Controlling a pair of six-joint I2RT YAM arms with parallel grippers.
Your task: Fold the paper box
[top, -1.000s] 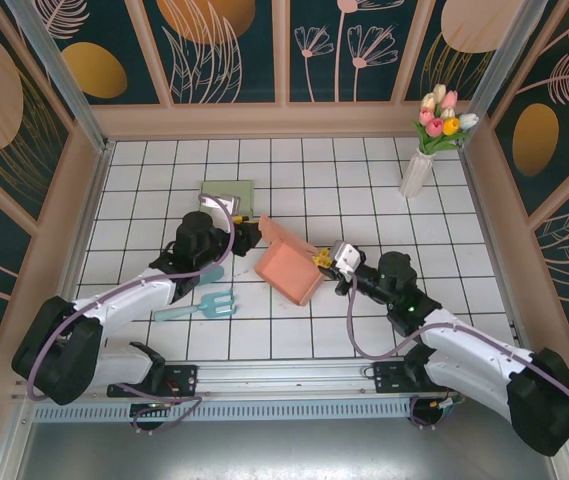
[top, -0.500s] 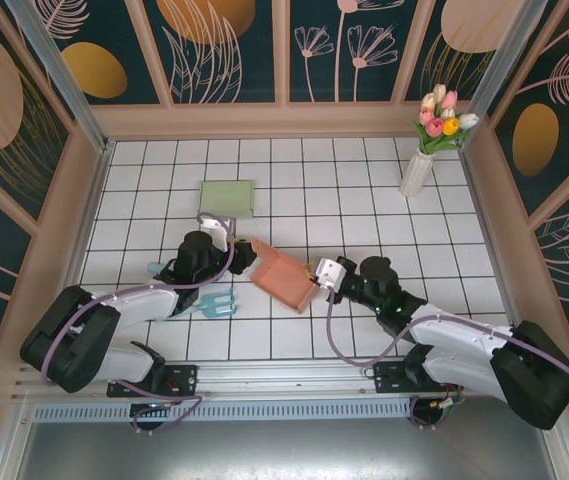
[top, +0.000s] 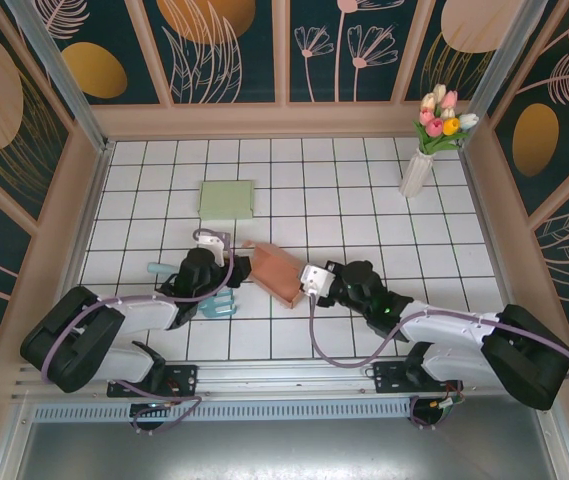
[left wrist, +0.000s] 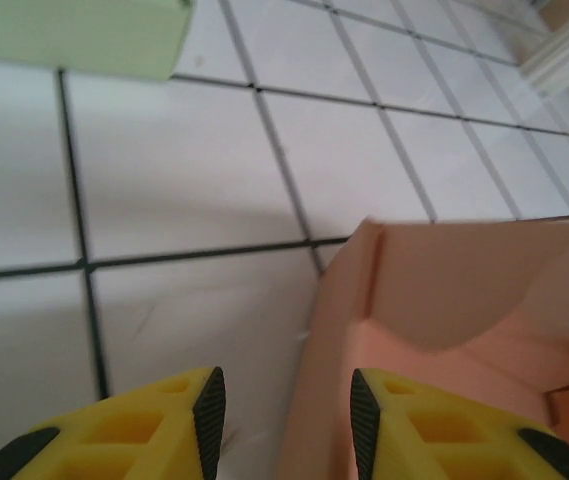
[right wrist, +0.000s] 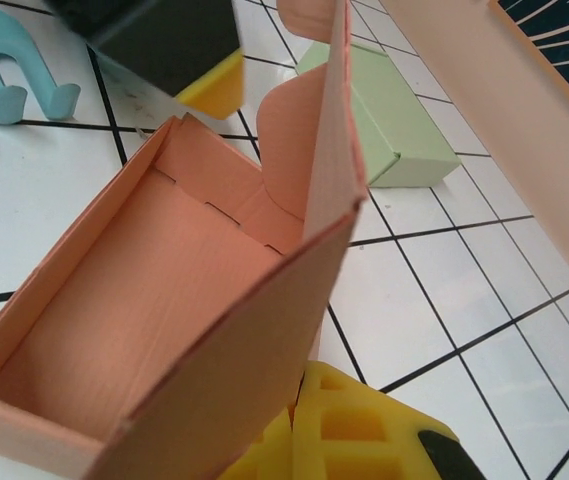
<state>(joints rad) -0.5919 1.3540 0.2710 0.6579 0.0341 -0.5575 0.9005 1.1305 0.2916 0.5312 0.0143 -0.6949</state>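
Right wrist: right claw (right wrist: 299,425) pinched on paper box (right wrist: 134,300) wall; left claw (left wrist: 284,400) apart at box edge. Light, floppy card; I'd grip walls near folds.

floor: white tiled table (top: 364,200) | walls: dark floral panels (top: 224,50) | trim: tan wood frame (top: 284,120)

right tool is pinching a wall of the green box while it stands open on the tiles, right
Wrong colour: the right tool is pinching a wall of the pink box while it stands open on the tiles, as the right wrist view shows.
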